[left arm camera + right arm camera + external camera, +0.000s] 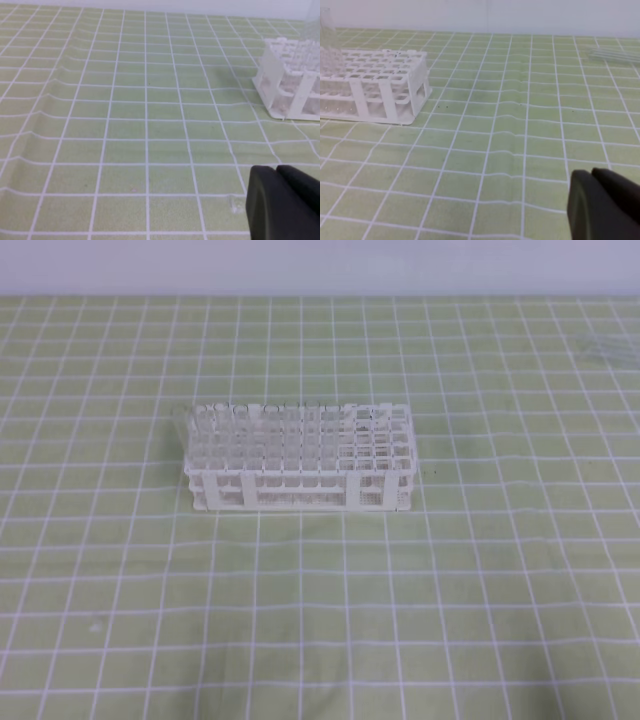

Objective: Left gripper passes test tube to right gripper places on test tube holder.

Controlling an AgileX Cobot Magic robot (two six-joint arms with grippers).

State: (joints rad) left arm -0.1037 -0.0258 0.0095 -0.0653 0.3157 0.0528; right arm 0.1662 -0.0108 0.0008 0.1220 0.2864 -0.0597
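Note:
The white test tube holder (298, 458) stands mid-table on the green checked mat. It shows at the right edge of the left wrist view (287, 85) and at the left of the right wrist view (375, 82). Several clear test tubes (215, 425) stand upright in its left rows. I cannot tell which one is the task's test tube. My left gripper (276, 172) is shut and empty, low over the mat, left of the holder. My right gripper (591, 172) is shut and empty, to the holder's right. Neither gripper shows in the exterior view.
A few more clear tubes (612, 55) lie flat on the mat at the far right (610, 345). A white wall borders the mat at the back. The mat has soft wrinkles.

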